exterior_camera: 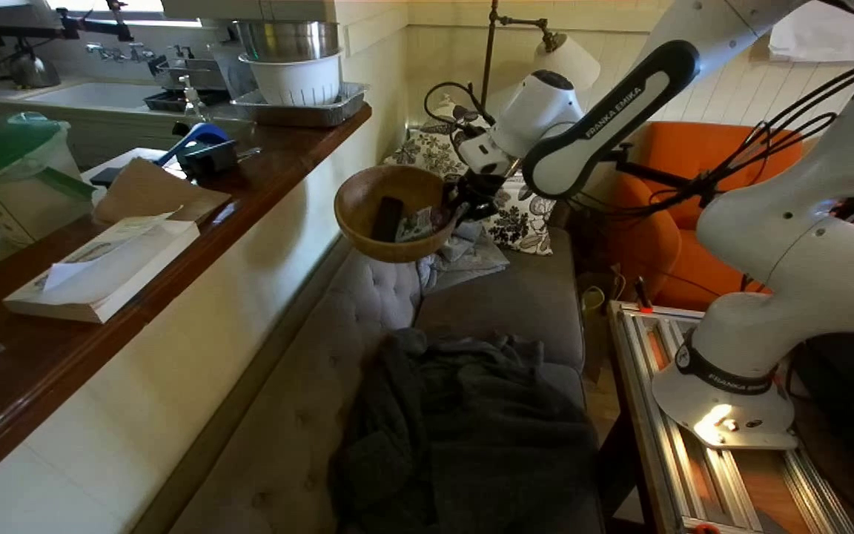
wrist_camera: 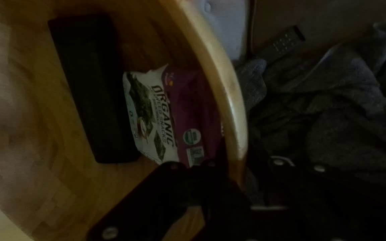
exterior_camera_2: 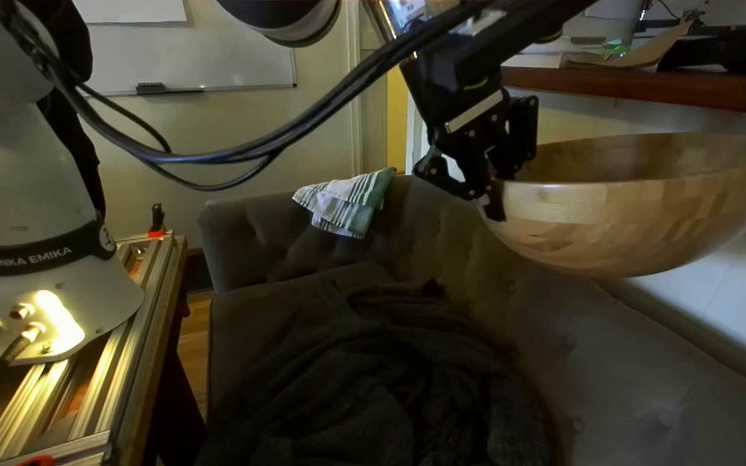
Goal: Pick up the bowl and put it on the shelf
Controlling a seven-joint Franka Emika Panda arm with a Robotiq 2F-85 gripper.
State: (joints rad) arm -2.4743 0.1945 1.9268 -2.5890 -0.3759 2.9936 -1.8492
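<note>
The wide, round bowl (exterior_camera_2: 632, 223), pieced from paler and darker blocks of light-brown wood with a smooth, shining rim, is gripped by the tool (exterior_camera_2: 508, 175), its side being pinched from inside and out. It is held aloft over the grey sofa (exterior_camera: 379, 293), its opening turned upward, and in an exterior view it is seen to the right of the shelf (exterior_camera: 286, 154), apart from it. A black oblong object (wrist_camera: 94, 90) and a purple-and-white snack packet (wrist_camera: 179, 110) are contained inside.
</note>
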